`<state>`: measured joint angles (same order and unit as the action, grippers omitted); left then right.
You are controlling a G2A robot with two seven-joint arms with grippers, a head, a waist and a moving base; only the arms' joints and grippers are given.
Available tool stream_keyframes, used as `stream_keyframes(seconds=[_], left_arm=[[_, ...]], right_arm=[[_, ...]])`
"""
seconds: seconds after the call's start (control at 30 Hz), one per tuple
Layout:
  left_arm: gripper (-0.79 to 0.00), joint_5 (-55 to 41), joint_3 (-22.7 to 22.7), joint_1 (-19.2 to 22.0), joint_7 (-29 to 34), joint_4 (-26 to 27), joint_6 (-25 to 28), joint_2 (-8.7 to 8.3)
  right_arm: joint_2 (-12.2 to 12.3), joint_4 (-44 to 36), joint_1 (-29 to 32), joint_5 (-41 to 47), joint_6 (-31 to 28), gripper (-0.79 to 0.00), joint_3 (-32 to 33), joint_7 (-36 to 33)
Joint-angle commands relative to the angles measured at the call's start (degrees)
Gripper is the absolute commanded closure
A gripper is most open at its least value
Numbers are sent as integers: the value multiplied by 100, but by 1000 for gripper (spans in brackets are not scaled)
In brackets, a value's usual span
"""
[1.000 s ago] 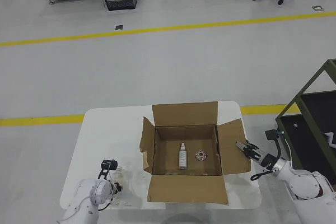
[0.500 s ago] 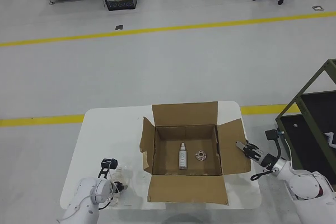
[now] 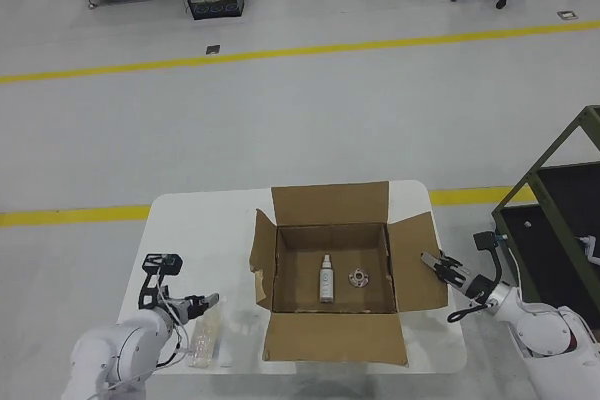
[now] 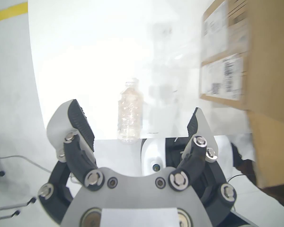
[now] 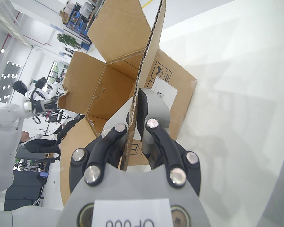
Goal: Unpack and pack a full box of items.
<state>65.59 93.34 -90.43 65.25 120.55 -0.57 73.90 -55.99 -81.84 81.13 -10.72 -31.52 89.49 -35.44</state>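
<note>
An open cardboard box (image 3: 330,340) stands mid-table with its flaps spread. Inside lie a white spray bottle (image 3: 326,278) and a small round brown part (image 3: 358,276). A clear plastic bottle (image 3: 204,342) lies on the table left of the box, near the front edge. My left gripper (image 3: 206,303) hovers open just behind it; in the left wrist view the bottle (image 4: 129,112) lies beyond the open gripper (image 4: 137,119), not touching the fingers. My right gripper (image 3: 432,262) is shut on the box's right flap (image 5: 153,36), pinching its edge between the fingertips (image 5: 142,102).
The white table (image 3: 200,230) has free room left of the box. A dark green metal rack (image 3: 570,190) stands off the table's right side. The box's labelled side wall (image 4: 227,55) is close beside the left gripper.
The left arm has lifted up, off the clear bottle, which now lies uncovered on the table. The right arm and the box have not moved.
</note>
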Motion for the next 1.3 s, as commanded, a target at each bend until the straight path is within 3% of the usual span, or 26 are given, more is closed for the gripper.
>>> stream_keyframes(seconds=[0.0, 0.27, 0.43, 0.47, 0.5, 0.53, 0.63, 0.93, 1.27], left_arm=[[-785, -224, -2, 8, 34, 359, 0, -2], [-785, -1194, -486, 414, 106, 1303, 167, -5], [-785, -1973, -1034, 953, 356, 1141, 124, 8], [-785, -2060, -1145, 1083, 416, 1058, 106, 9], [-785, -2104, -1262, 1213, 499, 979, 102, 9], [-785, -2146, -1390, 1338, 565, 909, 117, 10], [-785, -2311, -1628, 1589, 665, 703, 36, 18], [-785, -2311, -1628, 1589, 665, 703, 36, 18], [-785, -2311, -1628, 1589, 665, 703, 36, 18]], right_arm=[[0, 0, 0, 0, 0, 0, 0, 0], [0, 0, 0, 0, 0, 0, 0, 0], [0, 0, 0, 0, 0, 0, 0, 0], [0, 0, 0, 0, 0, -117, 0, 0], [0, 0, 0, 0, 0, -311, 0, 0], [0, 0, 0, 0, 0, -785, 0, 0], [0, 0, 0, 0, 0, -785, 0, 0], [-1, -8, 3, 7, 12, -785, 3, 26], [-4, -378, 345, -123, 361, -785, 340, 830]])
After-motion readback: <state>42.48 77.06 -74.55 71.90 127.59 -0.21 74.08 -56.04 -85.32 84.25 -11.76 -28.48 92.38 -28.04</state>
